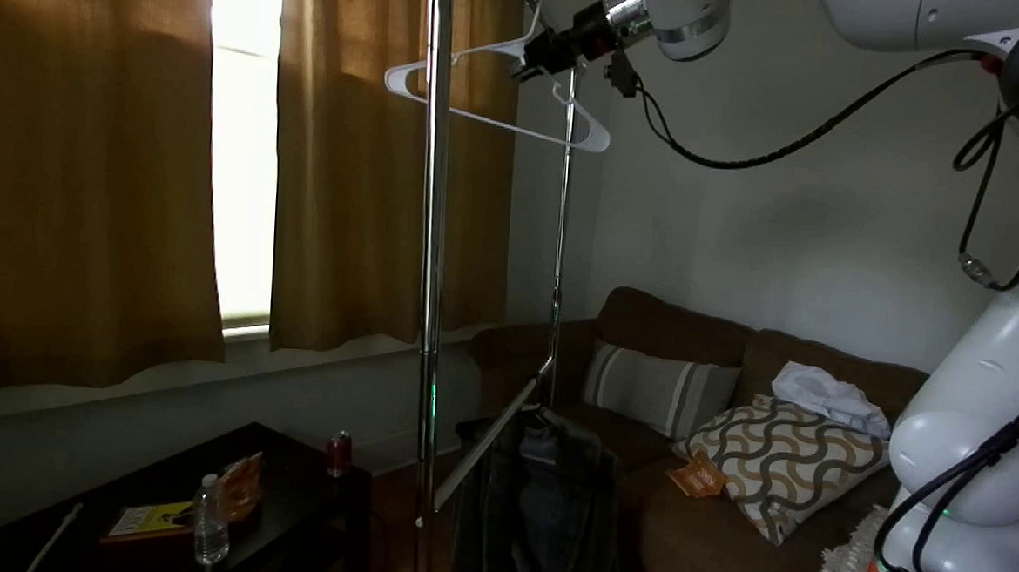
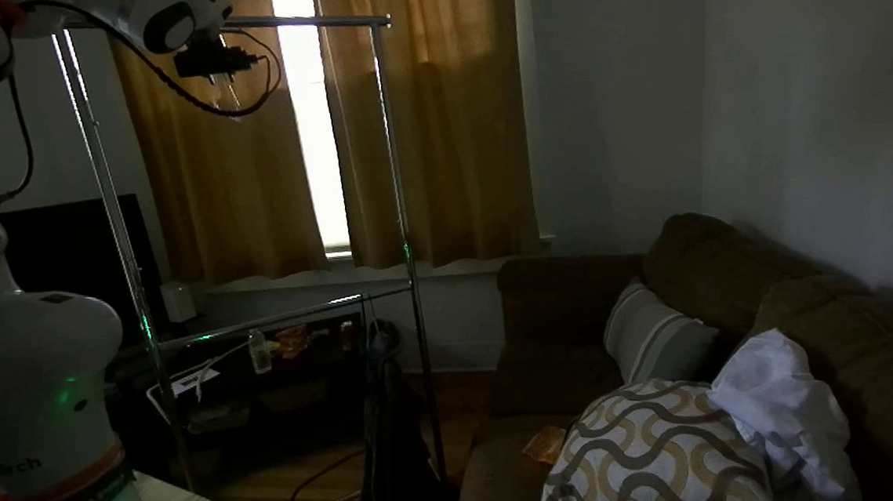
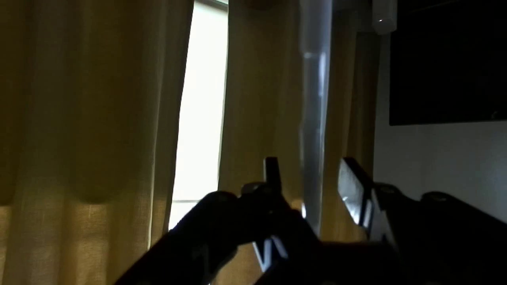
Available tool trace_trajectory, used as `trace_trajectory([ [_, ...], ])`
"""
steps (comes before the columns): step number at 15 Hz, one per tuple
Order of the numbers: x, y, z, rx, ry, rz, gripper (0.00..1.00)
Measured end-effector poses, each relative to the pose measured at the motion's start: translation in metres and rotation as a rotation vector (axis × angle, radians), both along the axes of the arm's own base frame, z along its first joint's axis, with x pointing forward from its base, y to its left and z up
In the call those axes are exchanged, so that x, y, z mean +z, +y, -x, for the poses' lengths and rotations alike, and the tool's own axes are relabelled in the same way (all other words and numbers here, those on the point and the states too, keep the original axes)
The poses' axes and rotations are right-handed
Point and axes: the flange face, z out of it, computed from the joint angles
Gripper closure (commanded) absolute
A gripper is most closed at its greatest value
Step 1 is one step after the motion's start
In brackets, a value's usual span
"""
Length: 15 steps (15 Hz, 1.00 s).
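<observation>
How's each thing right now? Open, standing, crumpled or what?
Black two-fingered claw: open
White plastic hanger: bare
Long golden-brown fabric curtains: parted
Clear plastic bottle: upright
Red cylindrical metal can: upright
Long dark cloth garment: hanging
White fabric-looking bundle: crumpled
Grey striped fabric cushion: leaning
Flat black rectangular screen: dark

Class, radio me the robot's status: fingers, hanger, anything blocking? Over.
Fingers apart. White hanger close by, contact unclear. Metal pole partly hides it in an exterior view.
</observation>
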Motion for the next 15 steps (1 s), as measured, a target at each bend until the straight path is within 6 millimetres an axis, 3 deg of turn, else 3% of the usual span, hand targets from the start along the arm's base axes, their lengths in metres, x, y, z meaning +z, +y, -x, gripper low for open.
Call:
trace_trajectory([
  [3,-0.006,-0.002,0.000,-0.017,0.014,0.030,0.02],
  [4,-0.007,-0.003,0.001,-0.018,0.021,0.037,0.00],
  [9,-0.003,-0.013,0.012,-0.009,0.081,0.070,0.00],
  [15,0.005,-0.032,0.055,0.037,0.248,0.162,0.00],
])
